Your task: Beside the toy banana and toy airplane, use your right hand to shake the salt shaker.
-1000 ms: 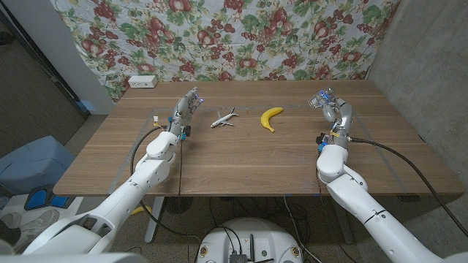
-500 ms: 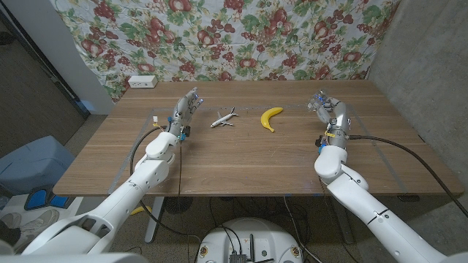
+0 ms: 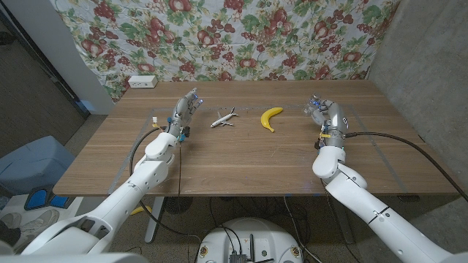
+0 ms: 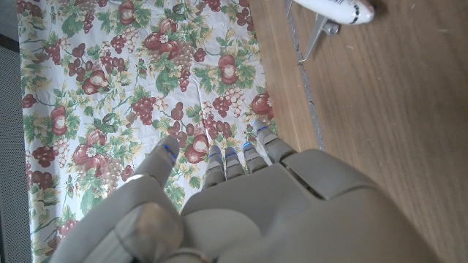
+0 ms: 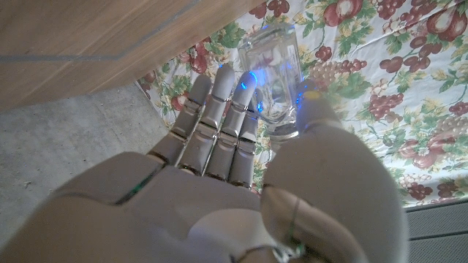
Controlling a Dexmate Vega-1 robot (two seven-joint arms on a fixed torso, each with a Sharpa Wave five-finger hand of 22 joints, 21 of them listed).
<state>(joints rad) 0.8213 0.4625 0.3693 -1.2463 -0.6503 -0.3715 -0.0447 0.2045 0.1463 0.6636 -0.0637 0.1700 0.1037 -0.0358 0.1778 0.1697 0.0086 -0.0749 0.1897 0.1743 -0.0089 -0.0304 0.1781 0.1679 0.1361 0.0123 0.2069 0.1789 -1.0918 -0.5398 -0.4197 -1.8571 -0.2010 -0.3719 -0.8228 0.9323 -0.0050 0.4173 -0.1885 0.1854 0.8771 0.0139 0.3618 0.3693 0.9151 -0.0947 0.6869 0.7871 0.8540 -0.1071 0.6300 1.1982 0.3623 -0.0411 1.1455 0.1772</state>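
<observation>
Right hand raised at the right side of the wooden counter, fingers wrapped around the clear glass salt shaker. In the right wrist view, shaker pinched between the fingers on one side and the thumb on the other, glass body plainly visible past the fingertips, floral cloth and the counter's edge behind it. Shaker hangs clear of the counter. Yellow toy banana lying on the counter just left of the holding hand, apart from it, curved with one tip toward the far edge. White toy airplane resting on its wheels further left, near the banana but not touching it, set at a slant to the counter's edge. Left hand holding nothing, fingers apart and stretched toward the far edge of the counter, just beside the airplane on its left. In the left wrist view, palm side of the left hand with fingers extended, airplane partly in frame on the wood. Floral cloth with fruit print hung behind the counter; small white box at the far left corner by the cloth.
</observation>
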